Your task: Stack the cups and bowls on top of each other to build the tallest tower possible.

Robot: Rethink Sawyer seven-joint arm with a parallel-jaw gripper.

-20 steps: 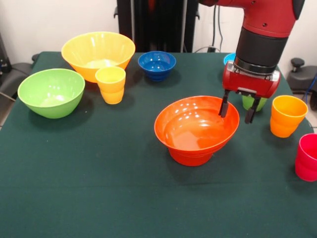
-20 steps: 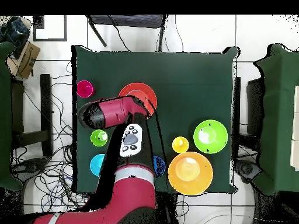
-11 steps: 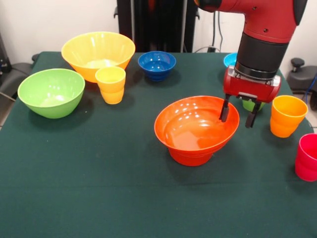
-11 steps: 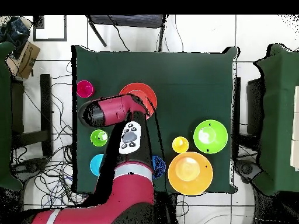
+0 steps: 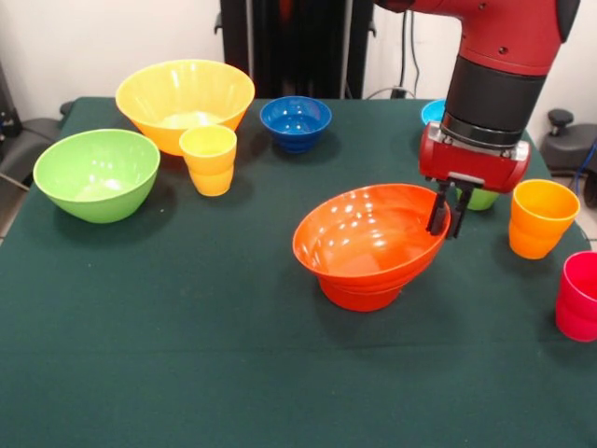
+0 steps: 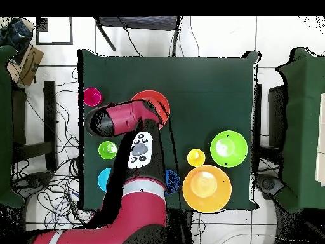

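My gripper (image 5: pixel 446 213) is shut on the right rim of the large orange bowl (image 5: pixel 368 245), one finger inside and one outside. That bowl tilts, right side raised, over a smaller orange bowl (image 5: pixel 359 295); together they form the tower. From overhead the arm covers the gripper and part of the orange bowl (image 6: pixel 152 101). The yellow cup (image 5: pixel 209 159) stands by the yellow bowl (image 5: pixel 185 103). Right of the gripper stand the green cup (image 5: pixel 482 198), the orange-yellow cup (image 5: pixel 541 217) and the pink-red cup (image 5: pixel 578 295).
The green bowl (image 5: pixel 96 174) sits at the left and the dark blue bowl (image 5: pixel 296 122) at the back middle. A light blue bowl (image 5: pixel 431 112) shows behind the arm. The table's dark green cloth (image 5: pixel 187 355) spreads across the front.
The fingers have closed from wide open onto the large orange bowl's right rim. The bowl now tilts, its right side lifted slightly.
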